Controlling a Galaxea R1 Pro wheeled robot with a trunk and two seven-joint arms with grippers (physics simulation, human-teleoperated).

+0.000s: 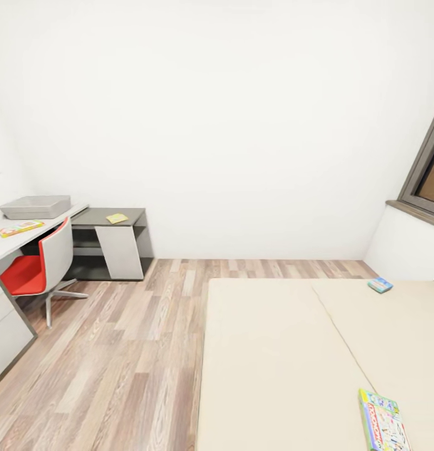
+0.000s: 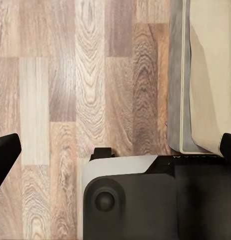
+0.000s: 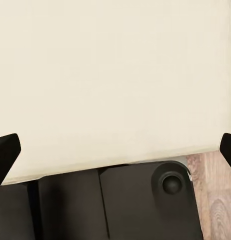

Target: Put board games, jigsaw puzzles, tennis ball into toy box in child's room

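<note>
Cream mattress of the bed [image 1: 285,363] takes up the near right of the head view, with wood-plank floor [image 1: 116,351] to its left. Two board games lie on it: one printed game box [image 1: 384,421] at the near right edge, a smaller-looking one [image 1: 380,285] far back near the window wall. On the tabletop [image 1: 4,245] at far left sit the pale grey toy box [image 1: 35,206] and, nearer, a flat colourful game box [image 1: 20,228]. A yellowish flat sheet [image 1: 116,218], probably a jigsaw puzzle, lies on the dark corner section. Tennis ball too small to tell. Red chair [image 1: 38,266] stands pulled in at the tabletop.

Step in hand, by my reading: approach the bed for the near game box. Best to bring the base square to the bed edge so the box falls within right-arm reach, then come down from above.

Both arms hang low, wrist cameras facing down. Left end effector [image 2: 115,150] is over floor beside the bed's grey edge, fingertips wide apart, holding nothing. Right end effector [image 3: 115,150] is over the mattress edge, likewise spread wide and empty.
</note>
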